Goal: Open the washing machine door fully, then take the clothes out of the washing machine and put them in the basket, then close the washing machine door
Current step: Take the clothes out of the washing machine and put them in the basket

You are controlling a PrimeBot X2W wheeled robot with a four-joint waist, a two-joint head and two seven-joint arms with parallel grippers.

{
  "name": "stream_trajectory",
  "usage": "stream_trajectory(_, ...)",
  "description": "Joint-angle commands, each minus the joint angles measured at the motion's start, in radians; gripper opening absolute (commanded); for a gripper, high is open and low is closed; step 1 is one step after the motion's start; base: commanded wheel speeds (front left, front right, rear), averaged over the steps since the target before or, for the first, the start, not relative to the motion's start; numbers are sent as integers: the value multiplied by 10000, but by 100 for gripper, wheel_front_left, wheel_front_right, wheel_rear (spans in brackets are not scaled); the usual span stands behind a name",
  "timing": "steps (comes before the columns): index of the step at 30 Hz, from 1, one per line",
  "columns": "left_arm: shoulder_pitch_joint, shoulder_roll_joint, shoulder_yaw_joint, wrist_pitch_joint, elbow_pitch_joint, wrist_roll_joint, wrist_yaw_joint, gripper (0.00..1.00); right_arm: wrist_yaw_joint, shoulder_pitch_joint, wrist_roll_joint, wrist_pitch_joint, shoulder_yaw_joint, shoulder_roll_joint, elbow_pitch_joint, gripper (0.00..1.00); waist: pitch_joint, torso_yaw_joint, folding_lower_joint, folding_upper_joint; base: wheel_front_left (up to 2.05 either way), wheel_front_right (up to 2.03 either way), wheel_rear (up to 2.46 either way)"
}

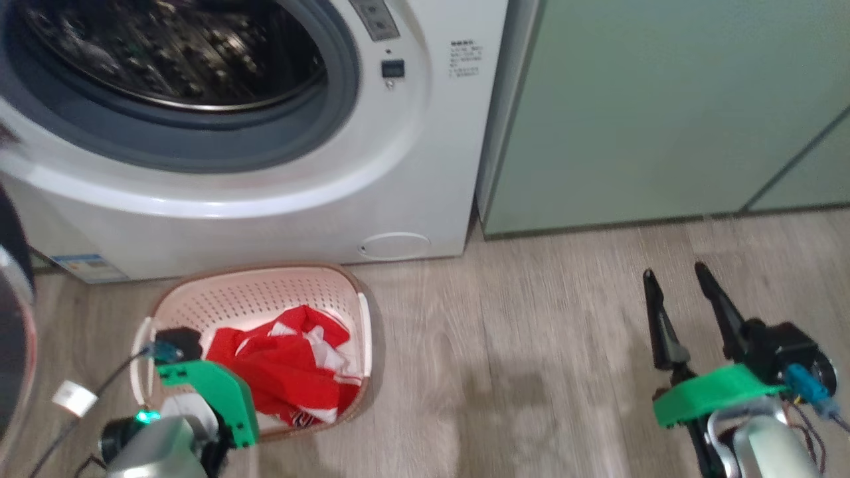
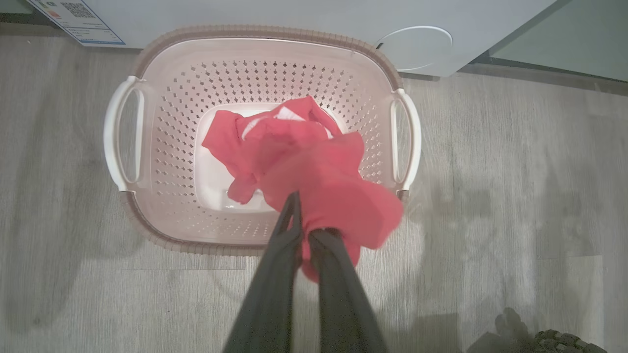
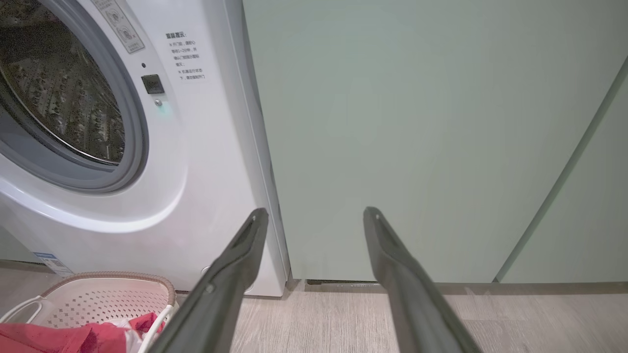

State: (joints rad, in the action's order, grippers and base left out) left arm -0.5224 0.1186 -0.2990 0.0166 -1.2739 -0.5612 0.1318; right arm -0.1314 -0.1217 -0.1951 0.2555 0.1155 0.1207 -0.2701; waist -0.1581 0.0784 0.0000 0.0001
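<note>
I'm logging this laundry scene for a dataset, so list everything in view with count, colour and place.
floor: one, grey wood-look, lower part of the head view
washing machine: one, white, upper left, drum open
washing machine door: one, black-rimmed, head view's left edge
cabinets: two panels, pale green, right of the machine
basket: one, pink, brown rim, on the floor
clothes: one bundle, red and white, hanging into the basket
left tool: dark, shut on the clothes, above the basket
right tool: dark, open, empty, above bare floor
</note>
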Motion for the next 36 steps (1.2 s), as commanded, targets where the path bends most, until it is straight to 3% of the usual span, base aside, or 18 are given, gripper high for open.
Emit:
stream_trajectory(1,-554,433,362,127,132,-96,-13,0,7,-432,-45,63,189,144,391,100,-448,265,0,-1,0,0,0)
stream_trajectory(13,-1689,956,717,600,-82,-394,-745,0,7,-1417,15,63,225,92,677,100,-2552,1020,0,-1,0,0,0)
stream_trajectory(20,-1953,1117,734,647,-141,-428,-1209,2,7,-1887,7,63,43,-56,801,100,-3238,1252,0,-1,0,0,0)
stream_trajectory(21,-1962,1130,714,636,-146,-412,-1287,16,7,-1910,13,63,29,-72,805,100,-3259,1266,0,-1,0,0,0)
stream_trajectory(22,-1962,1130,714,636,-146,-412,-1287,16,7,-1910,13,63,29,-72,805,100,-3259,1266,0,-1,0,0,0)
stream_trajectory(23,-1961,1141,699,684,-150,-402,-1331,41,7,-1924,19,63,15,-87,808,100,-3265,1278,0,-1,0,0,0)
stream_trajectory(24,-1956,1146,703,817,-152,-407,-1354,89,7,-1932,26,63,-6,-100,810,100,-3254,1281,0,-1,0,0,0)
stream_trajectory(25,-1936,1132,720,973,-154,-428,-1354,100,7,-1927,32,63,-37,-107,808,100,-3211,1271,0,-1,0,0,0)
stream_trajectory(36,-1298,818,569,2064,-153,-437,-936,100,7,-1418,21,63,-21,-68,576,100,-1649,832,0,-1,0,0,0)
